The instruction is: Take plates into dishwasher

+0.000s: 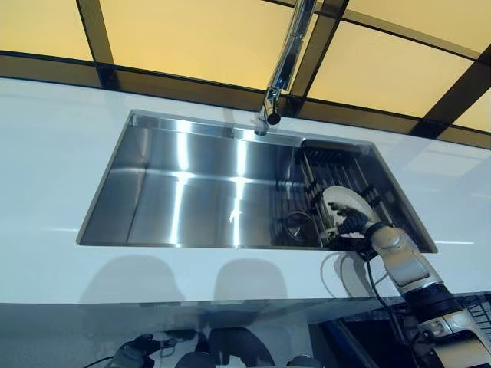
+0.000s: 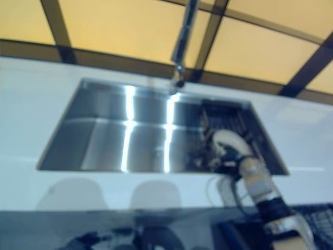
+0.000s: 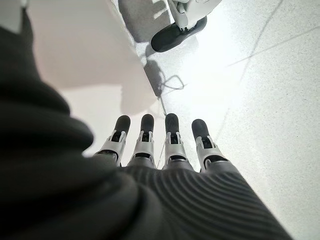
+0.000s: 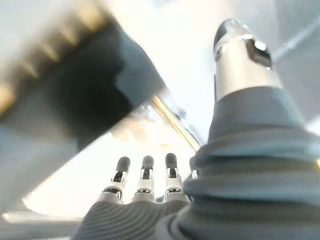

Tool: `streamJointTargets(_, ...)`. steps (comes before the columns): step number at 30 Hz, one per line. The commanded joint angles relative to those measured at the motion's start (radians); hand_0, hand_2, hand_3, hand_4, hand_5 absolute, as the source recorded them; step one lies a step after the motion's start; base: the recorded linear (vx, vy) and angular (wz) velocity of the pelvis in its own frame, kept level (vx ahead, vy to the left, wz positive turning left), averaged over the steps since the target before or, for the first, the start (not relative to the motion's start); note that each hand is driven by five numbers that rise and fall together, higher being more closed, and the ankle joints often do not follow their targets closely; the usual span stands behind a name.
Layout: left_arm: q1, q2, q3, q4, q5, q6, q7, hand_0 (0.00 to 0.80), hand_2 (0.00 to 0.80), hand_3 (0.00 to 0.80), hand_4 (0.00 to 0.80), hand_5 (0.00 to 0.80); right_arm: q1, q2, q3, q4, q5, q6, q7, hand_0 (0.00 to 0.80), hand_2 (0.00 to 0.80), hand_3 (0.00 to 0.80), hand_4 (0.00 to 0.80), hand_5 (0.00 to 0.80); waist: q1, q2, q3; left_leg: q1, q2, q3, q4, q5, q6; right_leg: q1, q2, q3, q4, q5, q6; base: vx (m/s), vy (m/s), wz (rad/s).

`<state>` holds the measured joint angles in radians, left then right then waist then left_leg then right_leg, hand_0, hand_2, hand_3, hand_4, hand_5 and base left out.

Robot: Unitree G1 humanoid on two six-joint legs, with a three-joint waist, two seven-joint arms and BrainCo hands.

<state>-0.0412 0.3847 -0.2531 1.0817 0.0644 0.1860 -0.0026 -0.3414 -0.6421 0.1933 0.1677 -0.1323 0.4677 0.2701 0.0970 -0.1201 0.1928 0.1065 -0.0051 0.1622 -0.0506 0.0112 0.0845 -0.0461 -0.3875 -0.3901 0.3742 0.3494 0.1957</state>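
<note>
A white plate (image 1: 347, 201) sits in a dark rack (image 1: 337, 178) at the right end of a shiny metal sink (image 1: 192, 192). The right hand (image 1: 354, 227) reaches over the front edge of the sink and its dark fingertips (image 1: 340, 218) are over the plate. In its own wrist view the fingers look straight, but I cannot tell if they have hold of the plate. A tall tap (image 1: 282, 65) stands behind the sink. A white counter (image 1: 54, 146) goes all around the sink. The left hand (image 3: 160, 150) hangs low below the counter with straight fingers and holds nothing. It points down at the pale floor (image 3: 260, 90).
</note>
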Motion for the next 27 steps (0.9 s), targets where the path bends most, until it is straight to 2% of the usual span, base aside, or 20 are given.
streamJointTargets(1, -0.010, -0.027, 0.033, -0.015, 0.016, -0.021, 0.008, 0.000, 0.000, 0.000, 0.000, 0.000, -0.144, -0.136, -0.079, -0.026, 0.050, -0.042, -0.057, 0.000, 0.000, 0.000, 0.000, 0.000, -0.012, 0.030, -0.018, 0.013, 0.031, 0.040, -0.037, -0.029, -0.018, -0.076, -0.001, 0.062, 0.182, -0.093, 0.039, 0.010, -0.002, -0.05)
streamJointTargets(8, -0.002, -0.025, 0.026, 0.013, 0.019, -0.045, 0.012, 0.000, 0.000, 0.000, 0.000, 0.000, -0.183, -0.203, -0.113, -0.041, 0.111, -0.050, -0.147, 0.000, 0.000, 0.000, 0.000, 0.000, -0.015, 0.021, -0.030, 0.014, 0.028, 0.046, -0.037, -0.031, -0.016, -0.058, 0.006, 0.061, 0.161, -0.104, 0.033, 0.001, 0.000, -0.01)
streamJointTargets(14, 0.002, -0.022, 0.026, 0.021, 0.020, -0.052, 0.016, 0.000, 0.000, 0.000, 0.000, 0.000, -0.202, -0.239, -0.124, -0.034, 0.129, -0.042, -0.157, 0.000, 0.000, 0.000, 0.000, 0.000, -0.013, 0.012, -0.035, 0.014, 0.025, 0.050, -0.037, -0.033, -0.016, -0.042, 0.013, 0.059, 0.141, -0.110, 0.031, 0.000, 0.000, 0.00)
streamJointTargets(19, 0.009, -0.019, 0.034, 0.020, 0.027, -0.058, 0.014, 0.000, 0.000, 0.000, 0.000, 0.000, -0.193, -0.253, -0.123, -0.018, 0.090, -0.038, -0.110, 0.000, 0.000, 0.000, 0.000, 0.000, -0.012, 0.007, -0.038, 0.013, 0.024, 0.054, -0.037, -0.035, -0.016, -0.039, 0.017, 0.059, 0.135, -0.112, 0.030, 0.000, 0.000, 0.00)
streamJointTargets(27, -0.009, -0.025, 0.027, 0.015, 0.027, -0.044, 0.007, 0.000, 0.000, 0.000, 0.000, 0.000, -0.197, -0.209, -0.049, 0.030, -0.071, -0.033, 0.007, 0.000, 0.000, 0.000, 0.000, 0.000, -0.007, 0.006, -0.036, 0.013, 0.017, 0.053, -0.037, -0.037, -0.014, -0.034, 0.014, 0.057, 0.131, -0.110, 0.028, 0.000, 0.000, 0.00)
